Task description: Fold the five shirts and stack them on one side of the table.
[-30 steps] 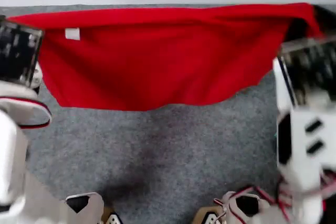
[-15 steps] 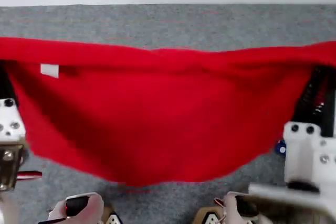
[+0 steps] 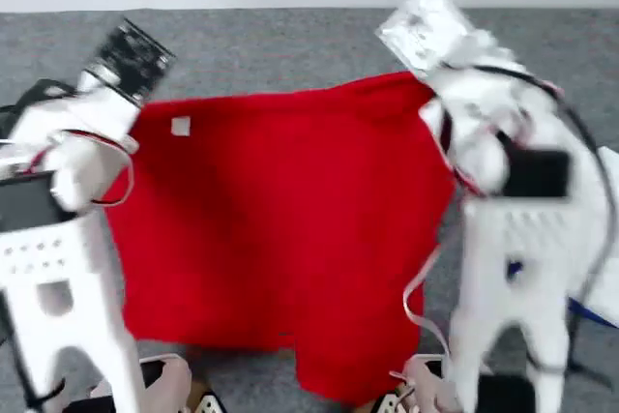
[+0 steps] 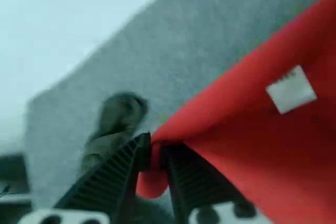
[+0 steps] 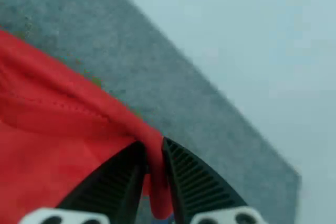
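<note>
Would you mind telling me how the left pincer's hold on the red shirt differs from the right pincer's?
The left pincer grips the red shirt near its white tag; the right pincer grips beside a stitched seam. The left pincer holds the shirt's left end, the right pincer its right end. Both are shut on cloth.

The shirt (image 3: 280, 229) is held up spread over the middle of the table (image 3: 290, 45), between the two arms. The left arm (image 3: 68, 200) stands at its left side and the right arm (image 3: 503, 210) at its right side. The left gripper (image 4: 155, 148) pinches the shirt's far left corner, and the right gripper (image 5: 152, 148) pinches its far right corner. A small tag (image 3: 180, 126) sits on the shirt near the far left corner. Bare table lies behind the shirt. The shirt's near edge comes close to the arms' bases.
</note>
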